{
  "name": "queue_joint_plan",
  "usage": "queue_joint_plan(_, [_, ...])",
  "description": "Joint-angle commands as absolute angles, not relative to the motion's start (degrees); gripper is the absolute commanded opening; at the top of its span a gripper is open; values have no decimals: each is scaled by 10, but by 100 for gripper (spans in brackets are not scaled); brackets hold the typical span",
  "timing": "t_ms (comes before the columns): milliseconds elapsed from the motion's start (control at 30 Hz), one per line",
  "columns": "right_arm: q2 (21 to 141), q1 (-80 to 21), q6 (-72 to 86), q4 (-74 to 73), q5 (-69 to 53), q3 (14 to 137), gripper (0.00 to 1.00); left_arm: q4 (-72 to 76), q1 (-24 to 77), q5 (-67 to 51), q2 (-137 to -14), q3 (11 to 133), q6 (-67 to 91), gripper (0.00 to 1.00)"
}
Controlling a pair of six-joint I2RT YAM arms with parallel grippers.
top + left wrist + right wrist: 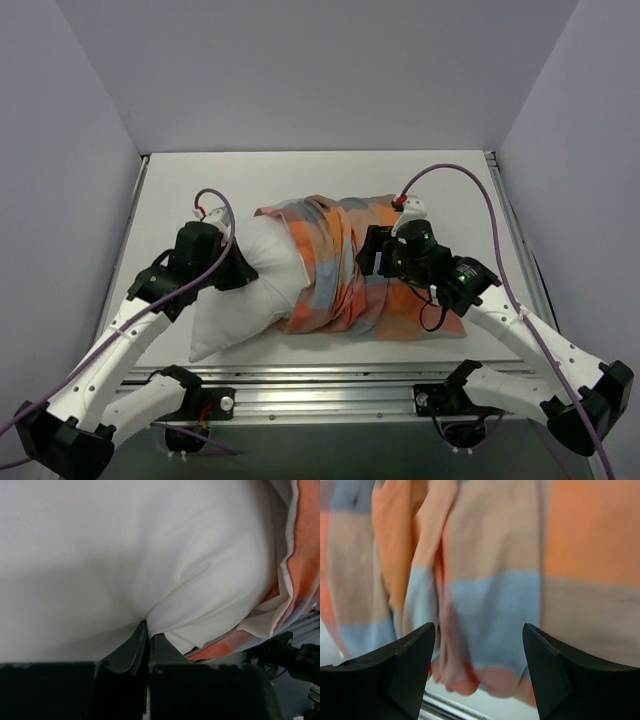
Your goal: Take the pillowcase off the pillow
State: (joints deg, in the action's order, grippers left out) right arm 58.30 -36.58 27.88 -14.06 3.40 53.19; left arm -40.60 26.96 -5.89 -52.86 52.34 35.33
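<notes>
White table [200, 180], pillow [255, 285] half hidden inside bunched pillowcase [340, 270]

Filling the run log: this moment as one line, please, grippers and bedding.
left gripper: shut on plump white pillow | right gripper: open, facing checked orange-and-blue fabric pillowcase | pillowcase: bunched over pillow's right end

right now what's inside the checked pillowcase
The white pillow: its left end sticks out of the pillowcase, pinched in the shut left gripper. The rest sits inside, and the bunched cloth hides how far it reaches toward the right end.
</notes>
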Motion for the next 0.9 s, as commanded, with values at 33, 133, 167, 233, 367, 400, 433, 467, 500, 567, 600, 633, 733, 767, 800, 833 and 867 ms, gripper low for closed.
queue_joint_plan(33, [619, -436, 300, -237, 110, 589, 68, -306, 272, -21, -584, 604, 396, 2])
queue_joint_plan(133, [626, -467, 317, -264, 146, 585, 69, -294, 272, -12, -614, 640, 398, 2])
queue_joint_plan(167, [626, -476, 321, -263, 144, 580, 70, -293, 272, -11, -620, 647, 398, 2])
queue_joint_plan(233, [628, -481, 328, -252, 128, 558, 73, -287, 272, -11, -634, 665, 398, 2])
queue_joint_plan(367, [649, -490, 332, -215, 111, 533, 74, -284, 273, -16, -649, 682, 404, 2])
queue_joint_plan(400, [657, -490, 332, -206, 113, 530, 75, -283, 276, -18, -650, 683, 405, 2])
queue_joint_plan(433, [672, -490, 333, -187, 126, 528, 75, -283, 276, -17, -650, 685, 405, 2])
queue_joint_plan(467, [680, -490, 334, -178, 133, 526, 75, -284, 279, -18, -651, 686, 406, 2])
queue_joint_plan(500, [699, -490, 334, -157, 139, 525, 75, -286, 279, -17, -650, 686, 407, 2])
queue_joint_plan(567, [721, -490, 333, -143, 148, 531, 73, -292, 279, -13, -648, 688, 406, 2])
queue_joint_plan(600, [744, -490, 331, -135, 152, 533, 68, -294, 279, -8, -645, 690, 404, 2])
queue_joint_plan(633, [754, -490, 330, -130, 155, 536, 63, -303, 279, -6, -645, 695, 399, 2])
queue_joint_plan(733, [771, -482, 332, -124, 206, 537, 24, -322, 275, -5, -642, 706, 385, 2])
queue_joint_plan(767, [772, -475, 331, -127, 220, 537, 15, -328, 271, -5, -641, 714, 369, 2])
queue_joint_plan(800, [770, -464, 330, -140, 240, 538, 0, -335, 263, -5, -636, 718, 360, 2])
queue_joint_plan(833, [765, -434, 325, -148, 248, 536, 0, -349, 235, -5, -632, 722, 353, 2])
queue_joint_plan(867, [759, -413, 323, -155, 258, 534, 0, -354, 216, -11, -628, 729, 337, 2])
